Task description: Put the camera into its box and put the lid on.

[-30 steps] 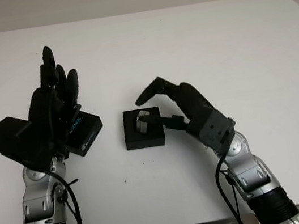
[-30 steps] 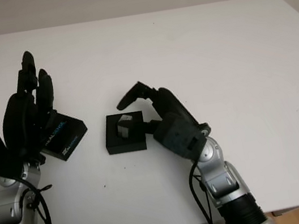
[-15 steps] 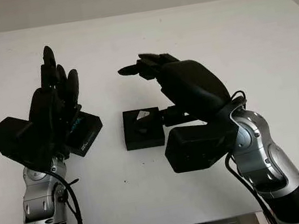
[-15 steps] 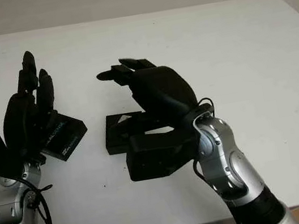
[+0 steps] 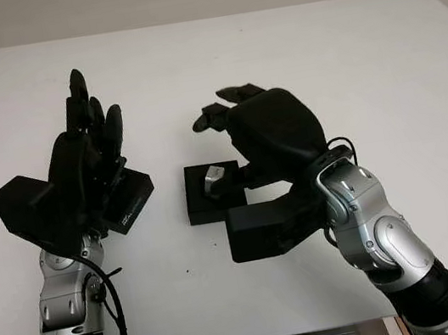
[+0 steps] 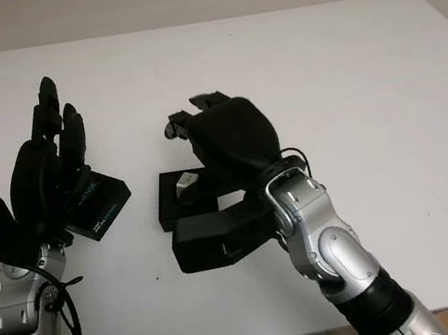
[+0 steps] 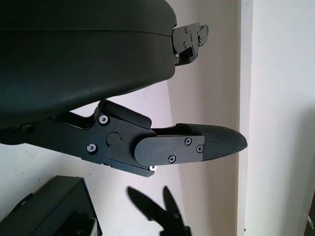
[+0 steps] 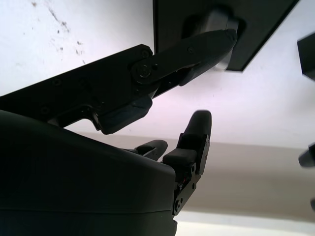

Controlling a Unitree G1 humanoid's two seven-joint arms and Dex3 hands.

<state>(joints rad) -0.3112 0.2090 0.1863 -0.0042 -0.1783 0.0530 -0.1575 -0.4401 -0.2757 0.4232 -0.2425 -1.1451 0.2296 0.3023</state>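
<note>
On the white table, the camera (image 5: 213, 179) sits upright in its box (image 5: 205, 206), the right hand (image 5: 267, 139) open above it.

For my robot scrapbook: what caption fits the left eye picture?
Right hand raised over the camera sitting in its box; left hand open and raised above the lid.

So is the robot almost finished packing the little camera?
About halfway, it looks. The camera already sits in the open box. The right hand is raised above the box, open. The left hand is up beside the lid, which lies on the table left of the box. Left: putting the lid on.
</note>
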